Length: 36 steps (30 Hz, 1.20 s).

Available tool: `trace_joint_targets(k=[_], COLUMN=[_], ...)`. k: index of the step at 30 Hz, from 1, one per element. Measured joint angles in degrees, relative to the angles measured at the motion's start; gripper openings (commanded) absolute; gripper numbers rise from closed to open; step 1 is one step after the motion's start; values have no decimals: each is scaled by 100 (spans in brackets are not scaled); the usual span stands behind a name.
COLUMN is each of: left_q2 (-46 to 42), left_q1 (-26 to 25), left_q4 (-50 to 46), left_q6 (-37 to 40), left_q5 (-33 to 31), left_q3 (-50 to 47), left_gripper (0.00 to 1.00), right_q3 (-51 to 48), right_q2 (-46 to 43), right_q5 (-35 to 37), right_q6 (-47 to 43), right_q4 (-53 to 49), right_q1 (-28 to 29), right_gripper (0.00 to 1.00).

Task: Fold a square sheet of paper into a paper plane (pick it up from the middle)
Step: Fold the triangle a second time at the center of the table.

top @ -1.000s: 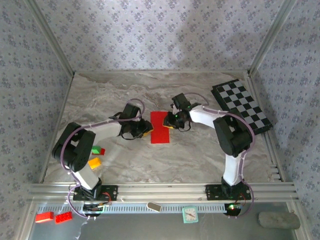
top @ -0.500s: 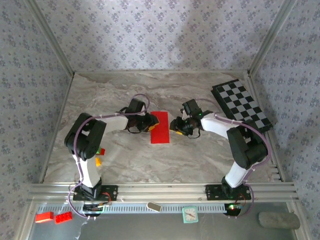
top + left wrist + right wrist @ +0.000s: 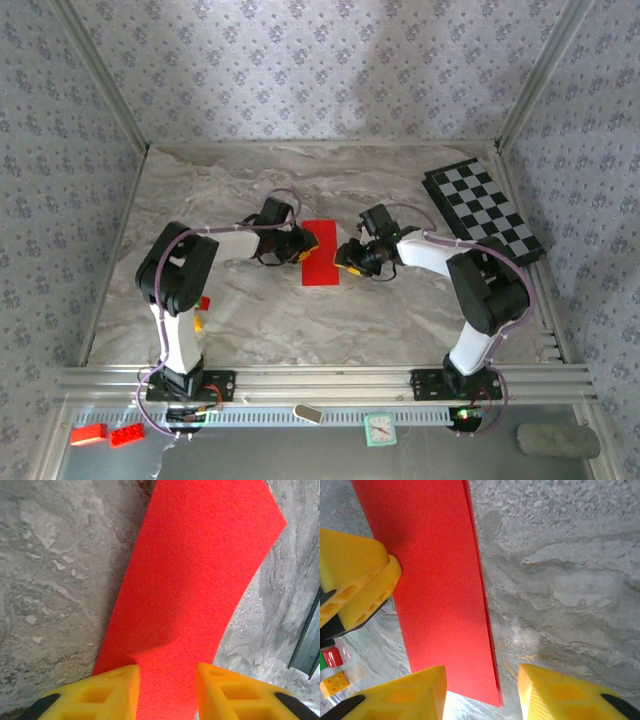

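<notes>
The square sheet of paper (image 3: 321,253) lies on the marble table (image 3: 250,310) as a bright red upright rectangle, folded double, with two layers showing along its right edge (image 3: 435,580). My left gripper (image 3: 306,245) is at its left edge, open. The yellow fingers stand apart with the red sheet (image 3: 200,570) running under the gap of the left gripper (image 3: 167,690). The left gripper's fingers (image 3: 355,580) rest on the sheet's far edge in the right wrist view. My right gripper (image 3: 345,258) is open, and its fingers straddle the sheet's right edge near a corner (image 3: 482,690).
A black-and-white checkered board (image 3: 485,210) lies at the back right. Small toy bricks, red (image 3: 203,302) and yellow (image 3: 197,322), sit by the left arm; the same bricks are the red (image 3: 332,657) and yellow (image 3: 335,682) ones. Patterned walls close in three sides.
The left gripper slid up and right to the sheet's left edge. The right gripper drew back off the sheet, widened its jaws, then came in to the right edge.
</notes>
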Motion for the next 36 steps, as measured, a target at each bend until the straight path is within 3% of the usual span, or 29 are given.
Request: trace_joint_targets(k=[23,36], left_q2=[-63,-63], left_q1=[-4,-4], left_q4=[356,356], left_q6=[-402,-415], left_q5=[-118,-120], left_q3=[-205,-205], left_gripper=[35,35], right_q3=[-9,-74], right_q2=[221,247], right_q5=[-192,-479], right_q6=[184,192], right_q4=[72,275], right_q1=[203,173], right_gripper=[43,35])
